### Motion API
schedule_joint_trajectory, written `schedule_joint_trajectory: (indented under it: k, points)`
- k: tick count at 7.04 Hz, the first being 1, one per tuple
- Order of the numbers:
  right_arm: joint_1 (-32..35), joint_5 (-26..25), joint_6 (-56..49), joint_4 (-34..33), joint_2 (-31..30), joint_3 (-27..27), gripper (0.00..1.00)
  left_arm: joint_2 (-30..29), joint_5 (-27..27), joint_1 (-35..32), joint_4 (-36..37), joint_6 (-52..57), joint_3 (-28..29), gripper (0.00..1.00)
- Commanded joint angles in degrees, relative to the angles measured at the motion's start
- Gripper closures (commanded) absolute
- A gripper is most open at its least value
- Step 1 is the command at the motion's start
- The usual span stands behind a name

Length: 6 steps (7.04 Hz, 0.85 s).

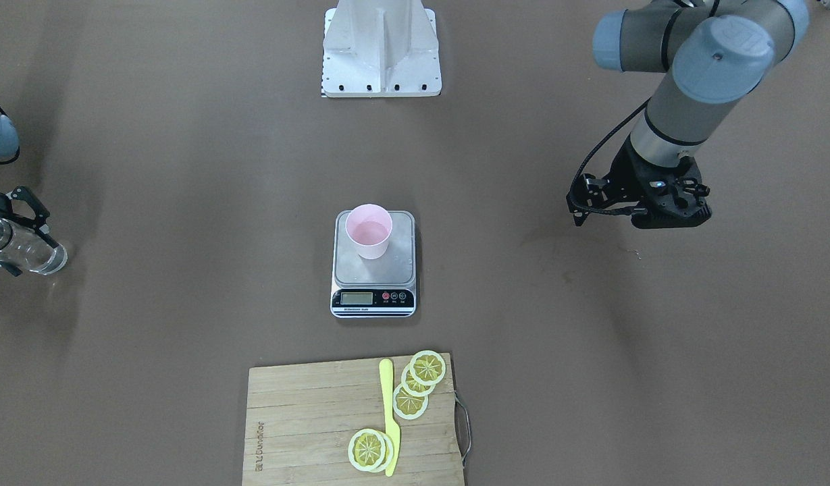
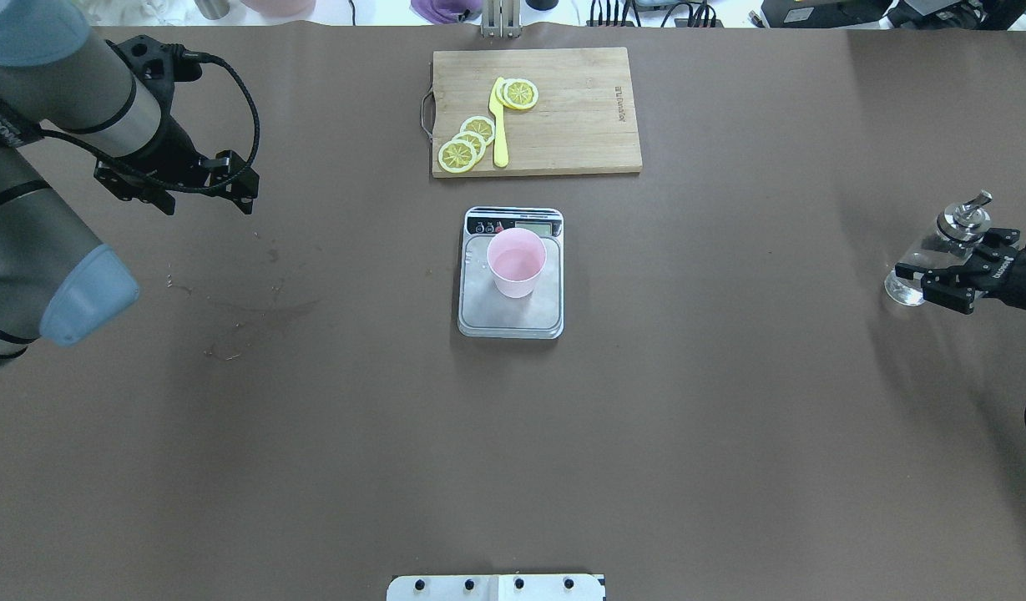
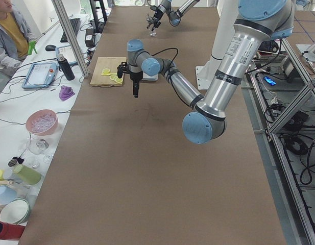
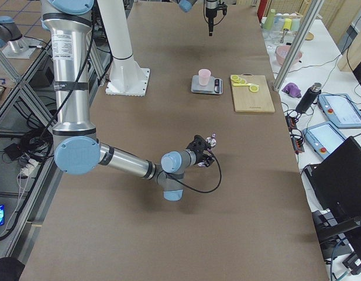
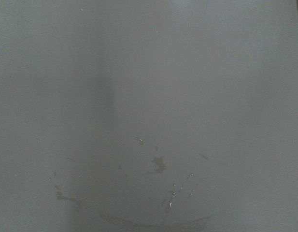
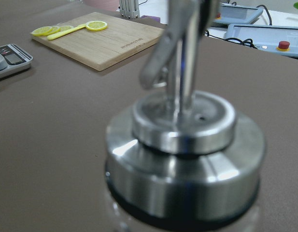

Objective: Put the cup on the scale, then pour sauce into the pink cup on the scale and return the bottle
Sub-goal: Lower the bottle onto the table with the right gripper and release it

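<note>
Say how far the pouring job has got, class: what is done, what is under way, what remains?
Done: the cup stands on the scale. In hand: the right gripper holds the bottle well in from the edge of the table. Whether sauce is already poured cannot be told. Left: setting the bottle down and letting go.
</note>
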Motion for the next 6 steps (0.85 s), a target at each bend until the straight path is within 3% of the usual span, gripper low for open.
schedule_joint_trajectory:
  k: [1,4,6]
  points:
    - [-0.01,-0.09,-0.15,1.24,-0.41,0.08,0.00,-0.01,0.00,0.00,0.00,-0.01,0.00,0.03]
    - [0.42,4.28,0.02,1.24,-2.16,0.42,0.00,-0.01,0.00,0.00,0.00,-0.10,-0.09,0.03]
    - [1.82,5.87,0.11,4.82,-6.72,0.78,0.00,0.07,0.00,-0.09,0.00,-0.10,-0.26,0.03]
